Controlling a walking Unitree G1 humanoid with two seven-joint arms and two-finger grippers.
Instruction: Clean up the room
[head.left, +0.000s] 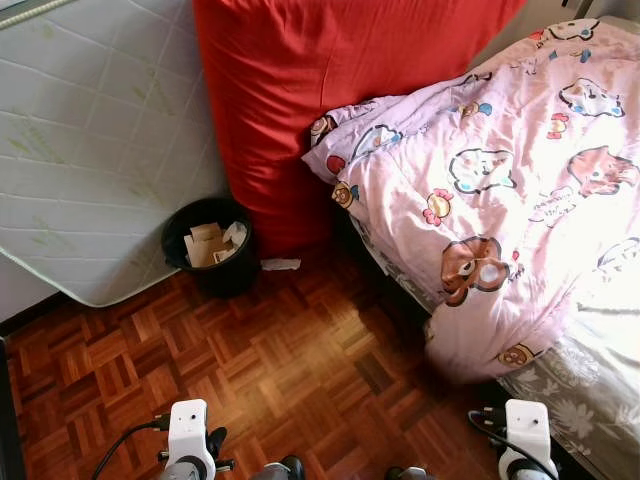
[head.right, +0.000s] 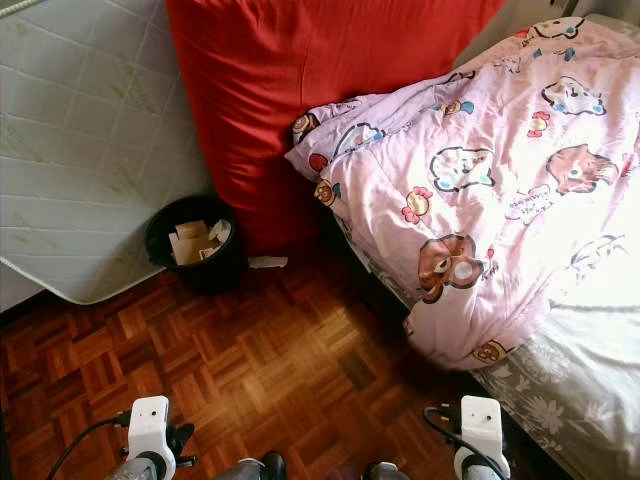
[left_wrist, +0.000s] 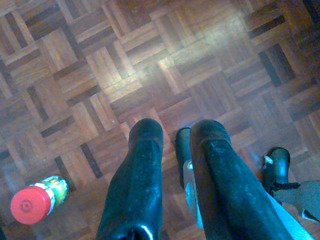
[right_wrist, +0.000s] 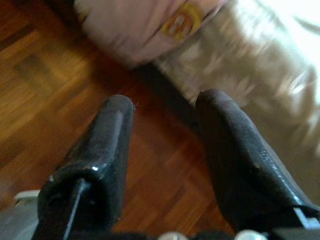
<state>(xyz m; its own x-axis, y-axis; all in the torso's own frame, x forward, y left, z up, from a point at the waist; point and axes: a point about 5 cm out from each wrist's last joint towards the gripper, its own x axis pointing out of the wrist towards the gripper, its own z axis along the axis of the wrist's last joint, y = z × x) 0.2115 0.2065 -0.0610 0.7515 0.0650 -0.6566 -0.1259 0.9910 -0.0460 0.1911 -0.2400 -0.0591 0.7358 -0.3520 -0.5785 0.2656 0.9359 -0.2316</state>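
Fingers of both grippers, left gripper (left_wrist: 172, 137) and right gripper (right_wrist: 165, 107), stand slightly parted and empty above the parquet floor (head.left: 300, 380). Searching seems the step: a small red-capped bottle (left_wrist: 35, 201) lies near the left gripper; next, reach for it, then the black waste bin (head.left: 212, 245).

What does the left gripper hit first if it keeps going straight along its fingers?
Likely bare parquet floor. The open left gripper points down at it, nothing held. The red-capped bottle lies off to one side, probably out of line.
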